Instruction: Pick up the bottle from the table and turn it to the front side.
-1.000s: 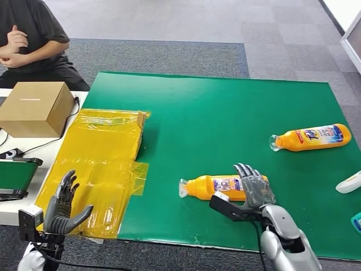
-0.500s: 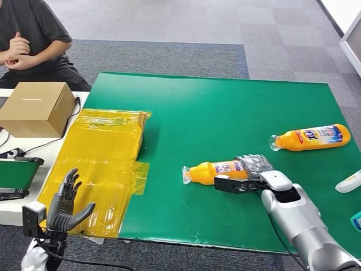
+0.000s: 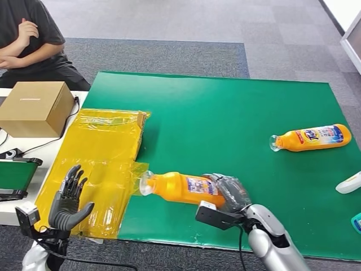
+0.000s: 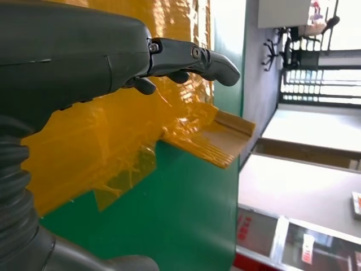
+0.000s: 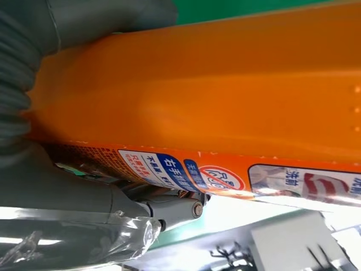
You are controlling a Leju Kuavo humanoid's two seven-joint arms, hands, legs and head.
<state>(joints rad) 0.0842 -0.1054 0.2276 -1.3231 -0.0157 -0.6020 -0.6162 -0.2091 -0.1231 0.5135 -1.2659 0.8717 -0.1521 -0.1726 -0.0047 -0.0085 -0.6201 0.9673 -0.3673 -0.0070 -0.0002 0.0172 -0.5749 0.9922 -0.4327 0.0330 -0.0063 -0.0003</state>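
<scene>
right hand gripping bottle, lifted sideways over green bench, cap toward yellow sheet. left hand open, holding nothing. second bottle lying far right. grey carpet beyond.

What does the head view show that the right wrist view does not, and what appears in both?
Head view alone: a second orange bottle lying on the green mat, the yellow plastic sheet, a cardboard box, a seated person and the open left hand. Right wrist view alone: close label print and a red prohibition symbol on the held bottle. Both share the green mat and the right hand holding the orange bottle.
</scene>
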